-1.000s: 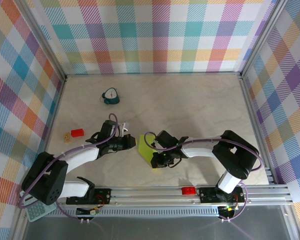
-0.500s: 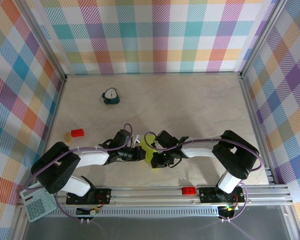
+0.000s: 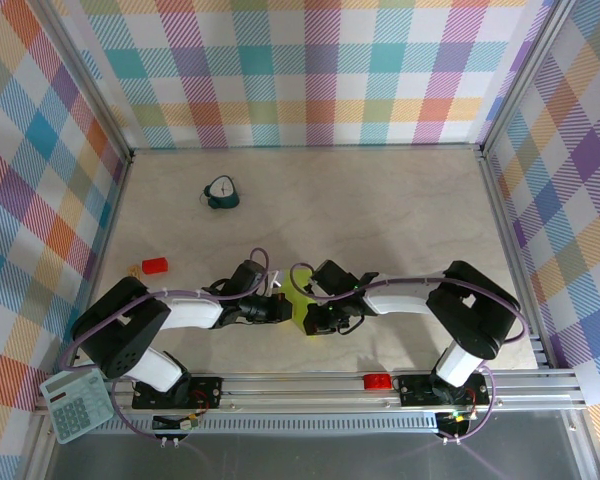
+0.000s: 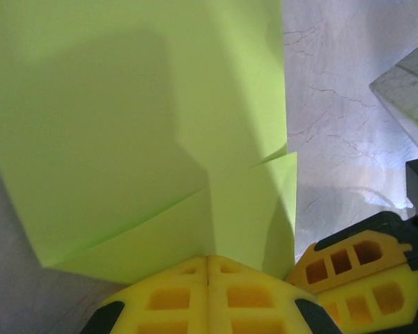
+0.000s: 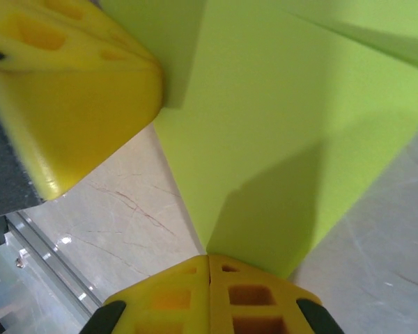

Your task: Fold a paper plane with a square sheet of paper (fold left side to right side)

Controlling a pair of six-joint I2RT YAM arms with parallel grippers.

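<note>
Crease work, left-over-right fold. The sheet is sitting over the near middle of the desk, already partly folded, with your two hands crowding it from either side.

- Your right hand is fully closed and looks to be pinching a narrow corner of the sheet.
- Your left hand is fully closed too, with its tips meeting the edge where two flaps overlap. I cannot tell whether it is gripping or only pressing there.

Judgement on technique:
- You are working with the two hands almost touching, so make any move small and slow. A collision would be dragging the sheet askew.
- Let the right hand be the anchor while the left is carrying its side across.
- Be checking that the edges are lining up before you press.
- Then run closed tips along the fold from the middle outward, since thin paper is buckling easily under a sideways push.
</note>
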